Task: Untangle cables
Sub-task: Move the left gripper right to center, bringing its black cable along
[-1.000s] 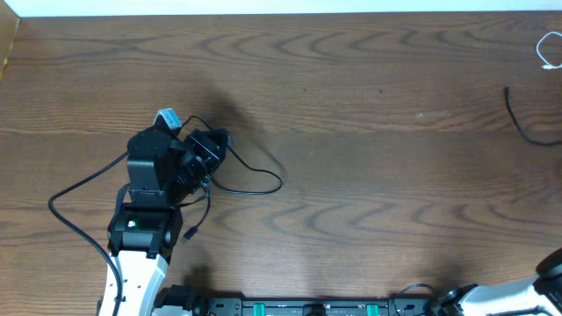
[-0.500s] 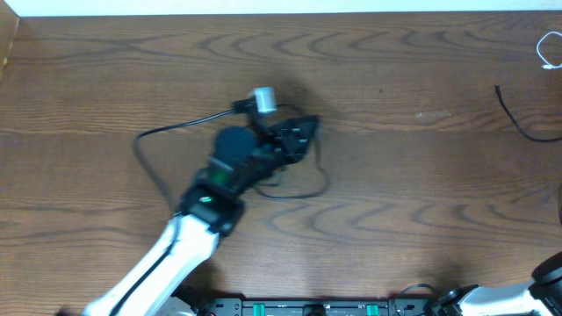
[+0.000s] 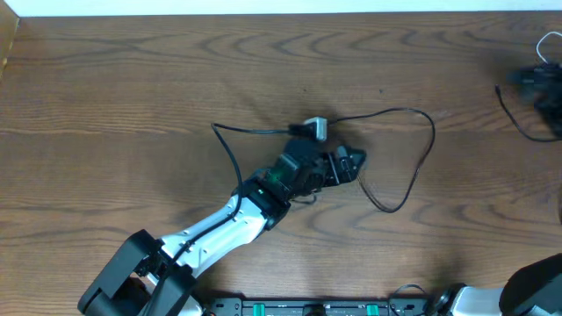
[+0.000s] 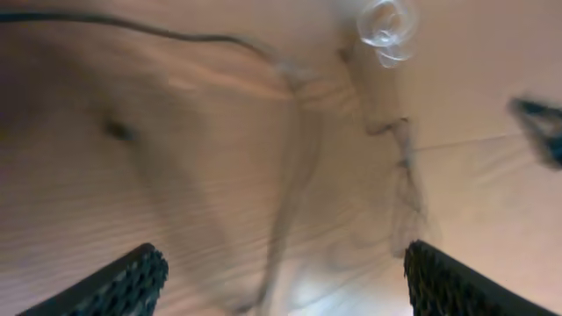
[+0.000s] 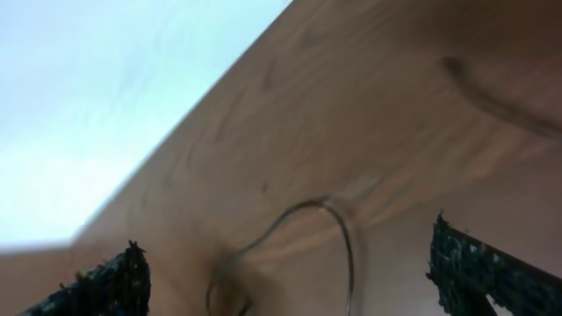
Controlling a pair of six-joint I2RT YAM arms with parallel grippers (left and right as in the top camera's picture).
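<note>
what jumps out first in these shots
The left arm stretched out to mid-table, its fingers wide apart over a black cable that sprawls in a big open loop beside it. At the far right edge, a white cord and another black cord lie by the blurred right arm.

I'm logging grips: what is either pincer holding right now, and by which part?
Nothing is held. The left pincer stands open over the black cable; the right pincer stands open over a blurred cord loop.

robot lab bench: wood-grain table [image 3: 105, 70], mounted arm [image 3: 219, 230].
</note>
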